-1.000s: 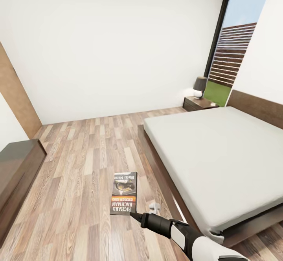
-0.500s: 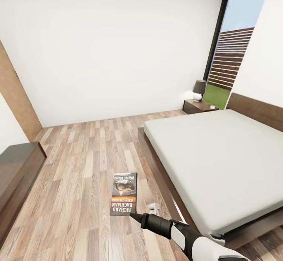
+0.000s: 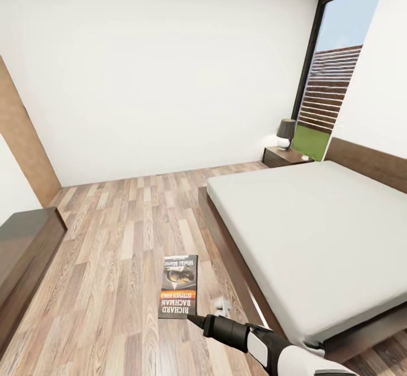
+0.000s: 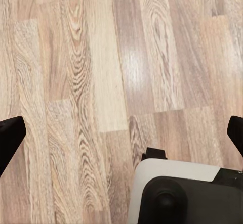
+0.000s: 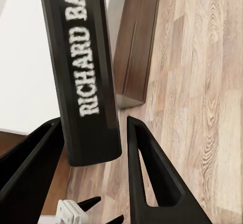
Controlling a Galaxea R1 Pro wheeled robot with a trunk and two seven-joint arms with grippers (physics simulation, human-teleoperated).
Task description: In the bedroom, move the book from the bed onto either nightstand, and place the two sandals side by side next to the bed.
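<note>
Right end effector (image 5: 96, 148) gripping book (image 5: 81, 67) (spine showing), bed (image 3: 316, 234) bare

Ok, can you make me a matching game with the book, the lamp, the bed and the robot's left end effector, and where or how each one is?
Things:
1. book
2. lamp
3. bed
4. left end effector

Places or states:
A. open, above the floor
B. standing on the nightstand
C. held by the right end effector
D. big, pale grey on top, by the window wall

Pairs: 1-C, 2-B, 3-D, 4-A
</note>
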